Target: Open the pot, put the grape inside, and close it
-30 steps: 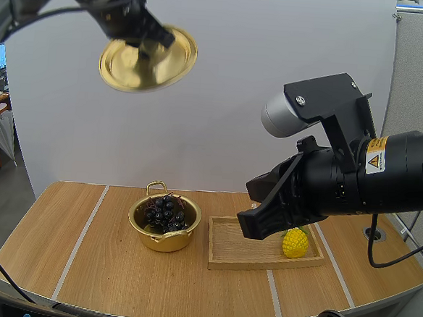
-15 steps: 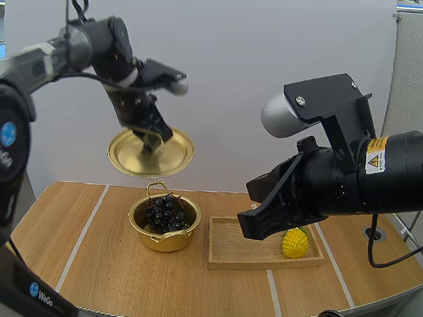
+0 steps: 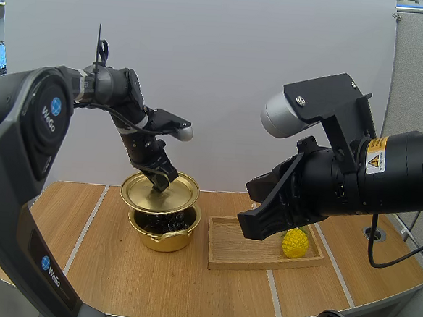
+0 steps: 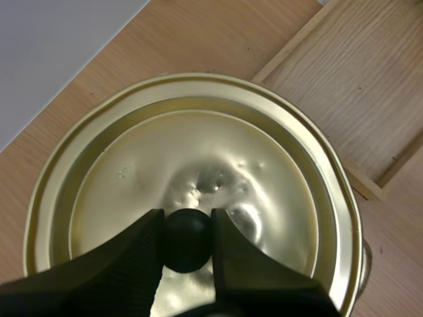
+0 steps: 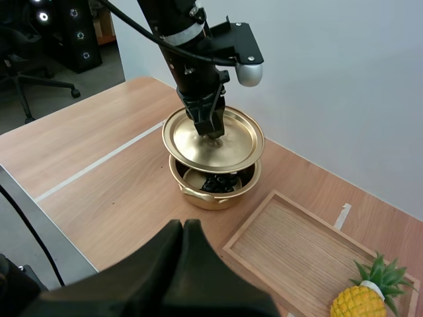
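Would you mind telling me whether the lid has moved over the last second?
Yes. Held by the left claw, the lid has dropped from high up to just above the pot.

Left arm (image 3: 31,139): dark grey shell, round blue-and-white logo (image 3: 55,107). Left gripper (image 4: 188,226): black fingers (image 4: 112,267). Right arm (image 3: 406,179): black casing, silver-grey joint cap (image 3: 281,114), yellow warning label (image 3: 375,155).

Left gripper (image 4: 188,223) points down, pinching the knob (image 4: 188,241) of the lid (image 4: 277,172); right gripper (image 5: 183,228) hangs raised, fingers together.
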